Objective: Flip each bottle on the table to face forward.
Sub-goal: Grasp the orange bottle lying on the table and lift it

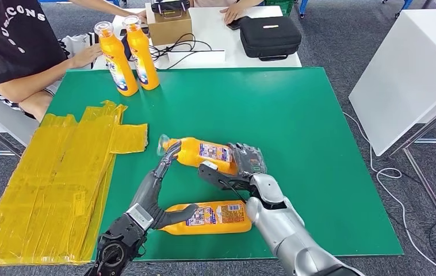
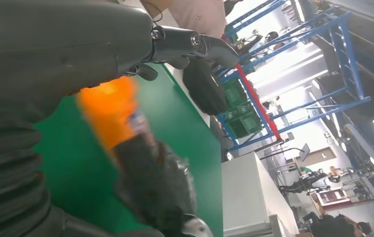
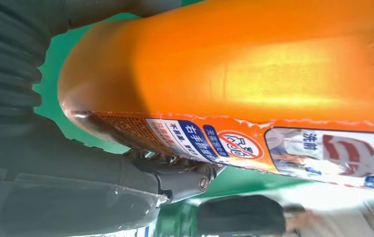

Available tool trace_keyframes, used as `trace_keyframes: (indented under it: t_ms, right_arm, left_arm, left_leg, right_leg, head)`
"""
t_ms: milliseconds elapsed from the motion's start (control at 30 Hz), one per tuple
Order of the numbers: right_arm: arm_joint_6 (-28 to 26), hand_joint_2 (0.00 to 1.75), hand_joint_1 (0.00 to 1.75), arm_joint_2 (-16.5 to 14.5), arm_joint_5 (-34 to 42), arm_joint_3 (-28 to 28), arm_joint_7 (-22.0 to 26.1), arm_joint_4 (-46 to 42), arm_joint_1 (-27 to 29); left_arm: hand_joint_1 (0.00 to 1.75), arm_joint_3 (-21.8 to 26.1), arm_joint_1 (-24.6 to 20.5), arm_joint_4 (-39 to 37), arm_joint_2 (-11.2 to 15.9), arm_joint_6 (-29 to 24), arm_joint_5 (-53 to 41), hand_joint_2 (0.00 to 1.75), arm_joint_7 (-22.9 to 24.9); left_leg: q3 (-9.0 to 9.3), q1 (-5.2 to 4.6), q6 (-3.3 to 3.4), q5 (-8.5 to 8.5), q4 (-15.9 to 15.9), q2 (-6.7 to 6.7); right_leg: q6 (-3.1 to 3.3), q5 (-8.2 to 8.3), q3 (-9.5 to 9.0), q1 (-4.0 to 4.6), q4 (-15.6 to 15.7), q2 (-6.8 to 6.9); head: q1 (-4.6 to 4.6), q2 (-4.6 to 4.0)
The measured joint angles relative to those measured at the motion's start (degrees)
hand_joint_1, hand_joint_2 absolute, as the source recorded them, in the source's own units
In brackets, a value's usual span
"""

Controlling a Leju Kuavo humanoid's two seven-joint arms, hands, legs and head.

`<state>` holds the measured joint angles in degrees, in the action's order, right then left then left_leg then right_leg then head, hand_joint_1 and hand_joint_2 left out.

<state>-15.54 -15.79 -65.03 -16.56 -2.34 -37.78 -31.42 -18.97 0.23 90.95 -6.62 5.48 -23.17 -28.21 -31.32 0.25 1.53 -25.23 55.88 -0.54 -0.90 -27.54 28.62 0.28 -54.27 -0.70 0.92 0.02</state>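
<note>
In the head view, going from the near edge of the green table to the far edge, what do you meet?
Lying bottle beside the left hand → second lying bottle held at its base by the right hand → two upright bottles at the far left corner.

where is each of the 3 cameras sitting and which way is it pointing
Head view: high on the robot, looking down at the green table; both arms enter from below, right hand gripping the held bottle.
Left wrist view: behind the left hand, facing across the table.
Right wrist view: behind the right hand, close on the bottle's base.
All share the held bottle.
</note>
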Motion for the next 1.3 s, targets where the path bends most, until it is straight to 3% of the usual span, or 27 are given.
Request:
trace_keyframes:
  t_ms: [200, 467, 633, 1000, 1300]
  right_arm:
    - [2.46, 1.75, 1.75, 0.38, 16.52, 5.08, 9.56, -16.52, 8.8]
    - [-3.61, 1.75, 1.75, 1.48, 19.36, 5.95, 13.25, -29.23, 15.01]
    - [-6.38, 1.75, 1.75, 1.93, 21.27, 4.1, 14.48, -32.88, 17.28]
    - [-6.36, 1.75, 1.75, 2.45, 24.25, 0.82, 15.96, -36.38, 19.7]
    - [0.18, 1.75, 1.75, 2.74, 28.41, -2.0, 17.86, -36.26, 20.15]
  left_arm:
    - [0.0, 0.49, 1.83, 0.05, 0.15, 0.46, 0.03, 1.75, -1.1]
    - [0.0, 0.8, 3.07, 0.12, 0.54, 0.66, 2.44, 1.75, -0.85]
    - [0.0, 0.81, 4.04, 1.08, 0.61, 0.58, 3.38, 1.75, -0.08]
    - [0.0, 0.81, 4.55, 1.66, 0.46, 1.13, 5.03, 1.75, 0.95]
    - [0.0, 0.83, 3.23, 1.66, -0.44, 3.2, 8.81, 1.75, 1.9]
  left_leg:
    - [-0.13, 0.0, -0.01, -0.01, -0.01, -0.01]
    - [-0.13, 0.0, -0.01, -0.01, -0.01, 0.01]
    - [-0.13, 0.0, -0.01, -0.01, -0.01, 0.02]
    - [-0.13, 0.0, -0.01, -0.01, -0.02, 0.02]
    - [-0.14, 0.0, -0.01, -0.01, -0.01, 0.02]
  right_leg:
    - [0.01, -0.01, 0.13, 0.01, 0.01, 0.04]
    - [0.01, 0.0, 0.12, 0.01, 0.01, 0.04]
    - [0.01, 0.0, 0.14, 0.01, 0.01, 0.04]
    - [0.01, 0.0, 0.14, 0.01, 0.01, 0.04]
    - [0.01, 0.0, 0.14, 0.01, 0.01, 0.04]
  head:
    - [-0.01, 0.0]
    - [-0.01, 0.0]
    - [0.0, 0.0]
    - [0.0, 0.0]
    - [0.0, 0.0]
